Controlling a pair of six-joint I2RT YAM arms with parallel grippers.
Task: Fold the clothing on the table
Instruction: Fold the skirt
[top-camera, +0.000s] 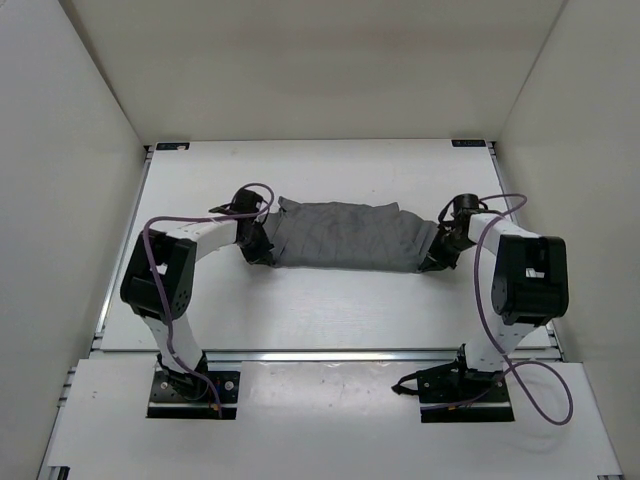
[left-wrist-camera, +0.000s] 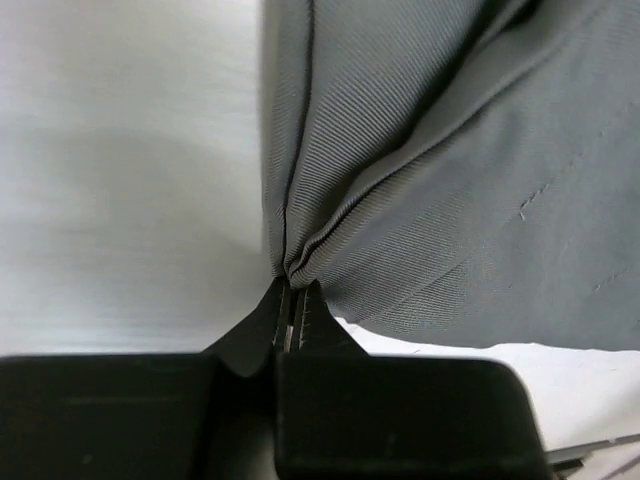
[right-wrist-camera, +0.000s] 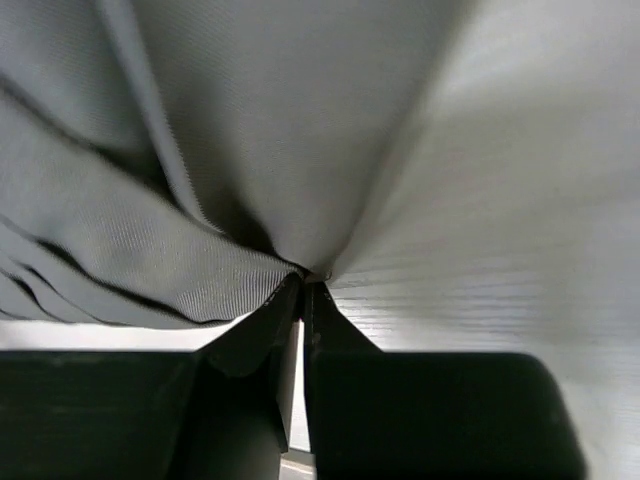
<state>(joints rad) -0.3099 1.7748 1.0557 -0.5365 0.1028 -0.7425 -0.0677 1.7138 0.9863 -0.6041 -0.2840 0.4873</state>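
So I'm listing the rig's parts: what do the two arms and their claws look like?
Both the left arm and right arm have white links, boxy black joint housings and a looping purple cable. The left claw and right claw are black, tapering wedges.

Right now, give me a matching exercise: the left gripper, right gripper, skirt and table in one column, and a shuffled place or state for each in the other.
Column one:
1. left gripper
2. right gripper
3. skirt
4. table

Column two:
A. white, underneath everything else
B. shut on the right end of the fabric
C. dark grey, spanning between the two grippers
D. shut on the left end of the fabric

Pairs: 1-D, 2-B, 3-C, 4-A
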